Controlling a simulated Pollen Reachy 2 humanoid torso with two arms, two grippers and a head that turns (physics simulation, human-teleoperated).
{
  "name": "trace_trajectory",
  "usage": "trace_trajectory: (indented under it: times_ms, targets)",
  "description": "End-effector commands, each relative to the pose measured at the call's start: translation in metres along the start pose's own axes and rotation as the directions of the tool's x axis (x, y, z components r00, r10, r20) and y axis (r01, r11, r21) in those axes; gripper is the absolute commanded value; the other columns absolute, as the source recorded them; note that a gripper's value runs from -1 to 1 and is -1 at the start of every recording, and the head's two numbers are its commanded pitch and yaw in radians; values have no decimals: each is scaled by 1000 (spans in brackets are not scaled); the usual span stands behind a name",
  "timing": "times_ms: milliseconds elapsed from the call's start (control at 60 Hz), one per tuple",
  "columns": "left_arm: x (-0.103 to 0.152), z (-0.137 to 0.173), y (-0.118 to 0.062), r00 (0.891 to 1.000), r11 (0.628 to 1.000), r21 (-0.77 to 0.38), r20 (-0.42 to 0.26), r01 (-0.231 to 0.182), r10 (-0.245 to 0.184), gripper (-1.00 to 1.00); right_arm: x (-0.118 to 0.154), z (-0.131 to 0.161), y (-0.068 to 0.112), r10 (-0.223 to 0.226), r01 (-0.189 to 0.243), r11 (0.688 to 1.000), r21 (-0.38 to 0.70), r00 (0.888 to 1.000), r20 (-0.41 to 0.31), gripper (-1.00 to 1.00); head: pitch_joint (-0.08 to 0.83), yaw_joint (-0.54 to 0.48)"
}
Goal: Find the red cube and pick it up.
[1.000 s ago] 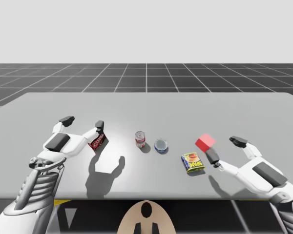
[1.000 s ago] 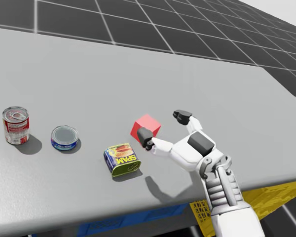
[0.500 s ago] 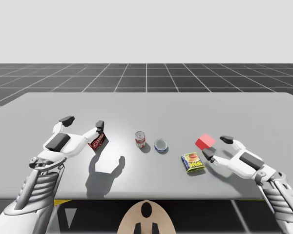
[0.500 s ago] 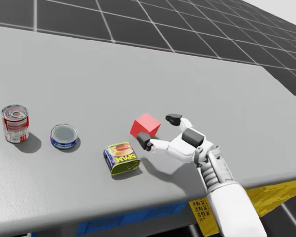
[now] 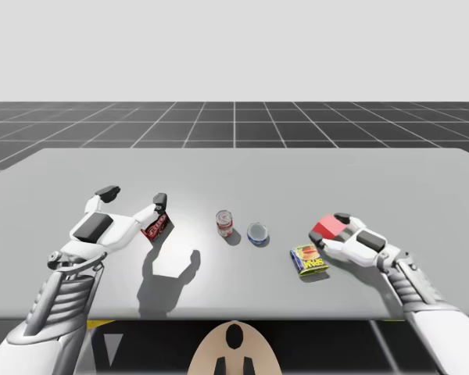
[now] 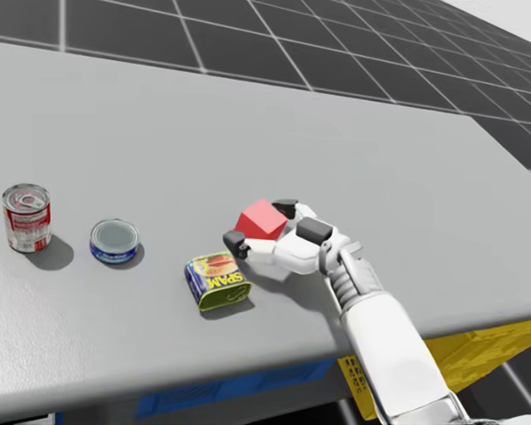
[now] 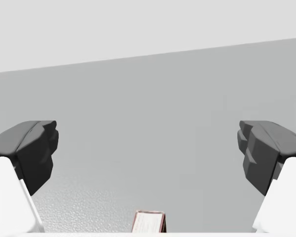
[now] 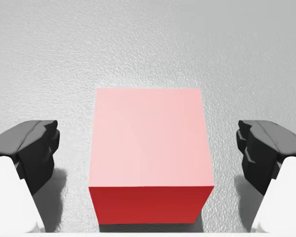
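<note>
**Red cube sitting between my released right fingers**

The red cube (image 8: pixel 150 148) is sitting flat on the bench (image 5: pixel 234 172), in its right half and nearer the front edge than the back. My right gripper (image 8: pixel 148 148) is lying around it, one finger on each side. The right wrist view is showing what the others are not: a strip of bare bench between each finger and the cube's sides, so the fingers are standing released and are not touching it. In the high view the cube (image 5: pixel 327 228) and gripper (image 5: pixel 329 230) are overlapping too closely to tell this, and the head view is showing the cube (image 6: pixel 258 220) only partly, tucked inside the gripper (image 6: pixel 259 225).

Just beside the cube, toward the front edge, a yellow-and-blue rectangular tin (image 5: pixel 308 259) is lying flat. Further toward the left edge a flat blue tin (image 5: pixel 258 233) and an upright red-and-white can (image 5: pixel 224 223) are standing near each other.

In the left half, my left gripper (image 5: pixel 134 195) is hovering with fingers spread wide, grasping nothing. A dark red box (image 5: pixel 155 226) is lying just under one finger; the left wrist view is showing the box (image 7: pixel 149 222) below the gripper (image 7: pixel 148 153).
</note>
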Motion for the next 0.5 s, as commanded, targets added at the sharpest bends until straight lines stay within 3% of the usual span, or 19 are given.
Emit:
trace_trajectory:
  times_ms: [17, 33, 50, 83, 283, 500]
  targets:
    - [0, 0, -1, 1000, 1000, -1, 1, 0, 0, -1000, -6, -5, 2, 23, -24, 1000, -18, 1000, -14, 180, 635, -461]
    - [0, 0, -1, 1000, 1000, -1, 1, 0, 0, -1000, -6, -5, 1, 23, -24, 1000, -20, 1000, -19, 411, 634, -461]
    - [0, 0, -1, 1000, 1000, -1, 1, 0, 0, -1000, -6, -4, 1, 15, -16, 1000, -19, 999, -29, 778, 634, -461]
    - [0, 0, -1, 1000, 1000, -2, 1, 1, -1, -1000, -7, -3, 1, 13, -13, 1000, -12, 999, -39, 971, 634, -462]
    - [0, 0, -1, 1000, 1000, -2, 1, 1, -1, -1000, -11, -1, -3, 7, -8, 1000, -20, 998, -56, 982, 620, -470]
    - [0, 1, -2, 1000, 1000, -1, 0, 3, -3, -1000, -12, -1, -4, 22, -24, 999, -25, 998, -53, 968, 418, -481]
